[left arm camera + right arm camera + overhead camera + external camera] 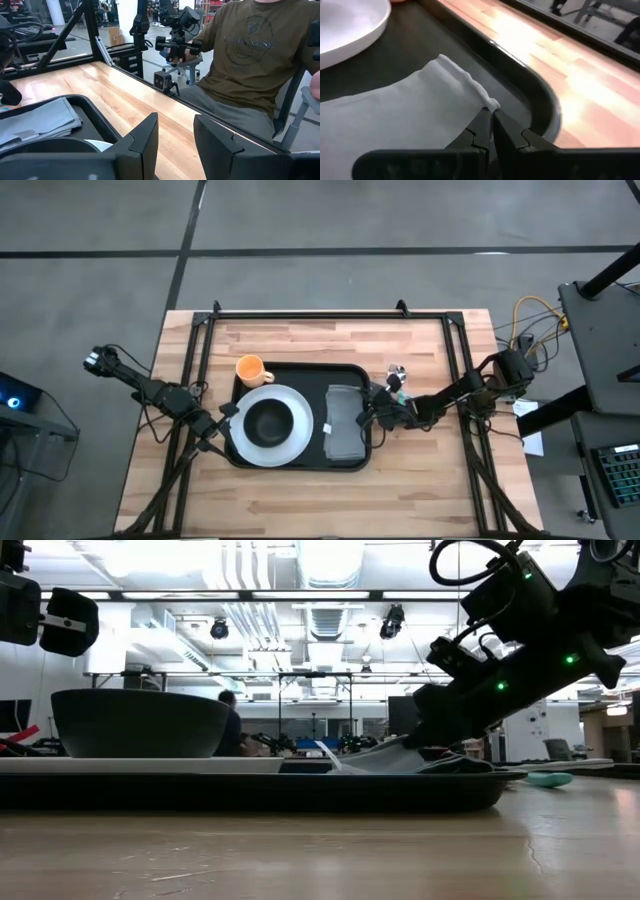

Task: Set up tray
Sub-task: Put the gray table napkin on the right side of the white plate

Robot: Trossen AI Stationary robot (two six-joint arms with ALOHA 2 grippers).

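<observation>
Since the tray (300,463) at the table's (300,510) middle already carries a white plate (300,442) with a dark bowl (268,421) and a grey napkin (343,430), setup looks mostly done; the orange mug (250,369) stands in its far left corner. Right tool (491,116) pinches the napkin's corner; left tool (176,131) hovers apart by the tray's left edge. Readable writing: GUINNESS on a shirt

The table (300,495) has a top of light wooden planks, with a black metal frame (330,315) along its far edge and sides. A black tray (300,461) lies flat in the middle of it. An orange mug (249,368) stands in the tray's far left corner. A small teal object (549,779) rests on the wood to the right of the tray.
</observation>
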